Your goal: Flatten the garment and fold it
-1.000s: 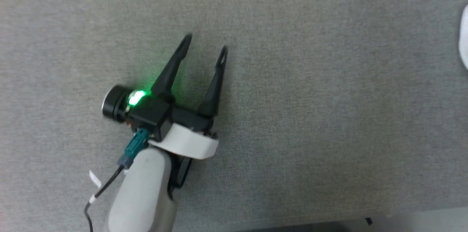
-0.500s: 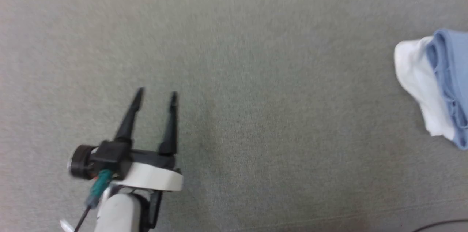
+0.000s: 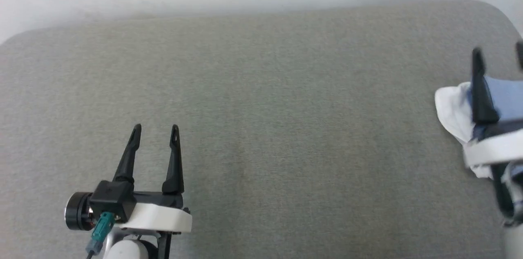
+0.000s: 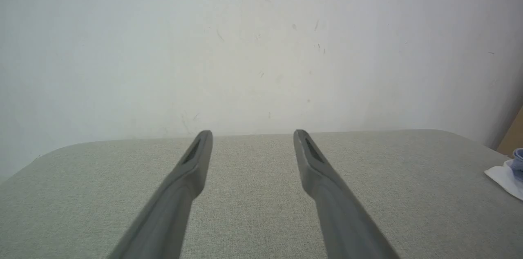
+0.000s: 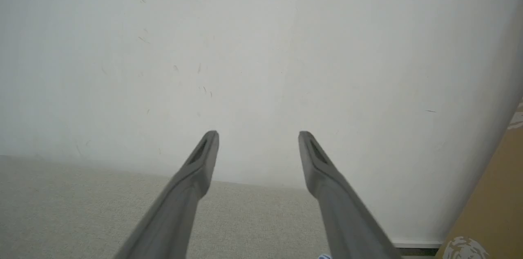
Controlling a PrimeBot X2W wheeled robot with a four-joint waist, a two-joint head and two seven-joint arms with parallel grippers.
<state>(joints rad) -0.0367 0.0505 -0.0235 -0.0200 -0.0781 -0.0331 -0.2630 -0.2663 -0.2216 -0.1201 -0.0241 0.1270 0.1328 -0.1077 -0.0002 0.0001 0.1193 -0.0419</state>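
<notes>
In the head view, the left end effector (image 3: 156, 129), with two long black fingers, is hovering over the near left part of the grey fabric-covered table (image 3: 286, 108), its jaws spread wide and gripping nothing. At the right edge the right end effector (image 3: 498, 50) is standing just as wide and empty. One of its fingers is crossing in front of the bunched light blue garment (image 3: 504, 97) with its white part, which is lying on the table's right side.

In the left wrist view, the left end effector (image 4: 253, 134) is pointing across the table toward a scuffed white wall (image 4: 261, 46). The garment (image 4: 506, 175) is lying well apart, at the far right.

In the right wrist view, the right end effector (image 5: 258, 134) is gaping open, the wall showing between its fingers. A tan panel (image 5: 490, 202) is standing at the right; its white marks are too blurred to read.
</notes>
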